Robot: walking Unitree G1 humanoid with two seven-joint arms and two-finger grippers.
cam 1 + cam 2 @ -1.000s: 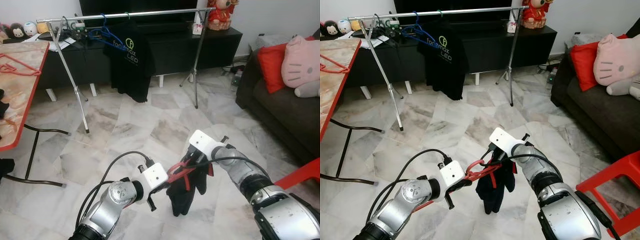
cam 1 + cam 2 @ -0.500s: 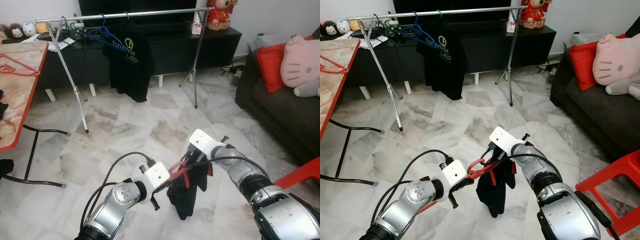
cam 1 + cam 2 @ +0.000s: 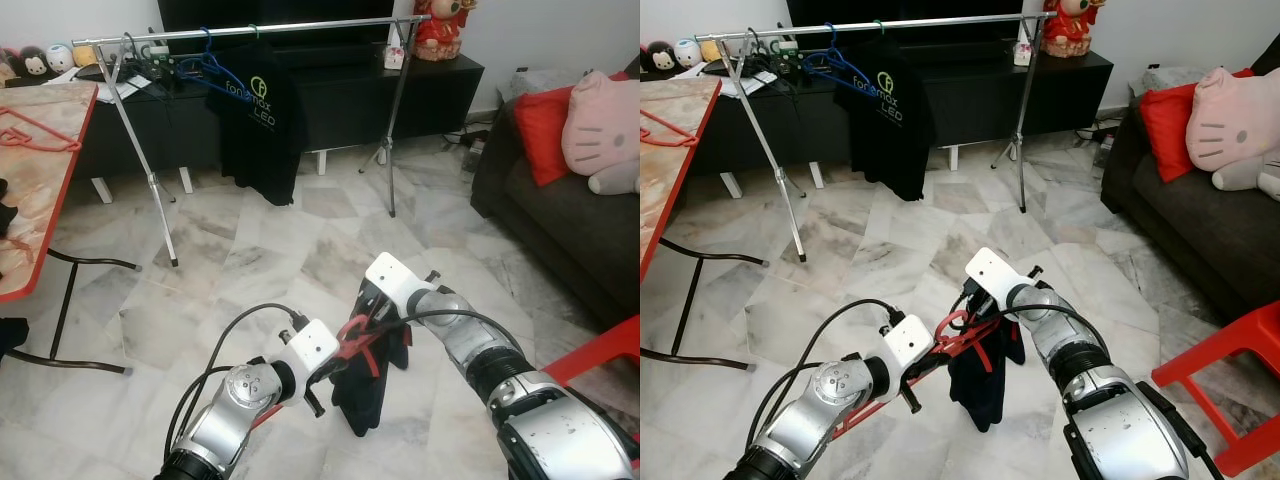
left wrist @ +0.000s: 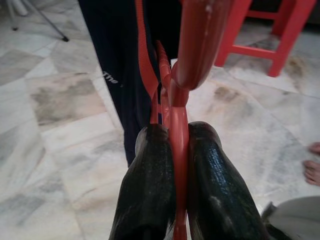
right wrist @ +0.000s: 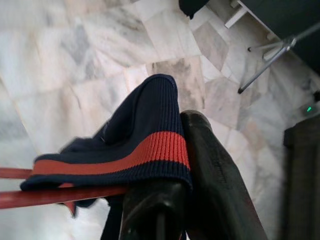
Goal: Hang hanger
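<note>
Above the marble floor [image 3: 250,250], the left hand [image 3: 335,358] clamps a red hanger [image 3: 358,342] carrying a dark garment [image 3: 362,395]. Beside it, the right hand [image 3: 375,315] pinches the garment's collar. Well beyond stands a rack [image 3: 250,30].

The right pincer [image 3: 372,318] sits nearer the robot's left than a second ago, closer to the left pincer [image 3: 330,372], and the dark garment [image 3: 365,385] hangs more bunched between them.
</note>
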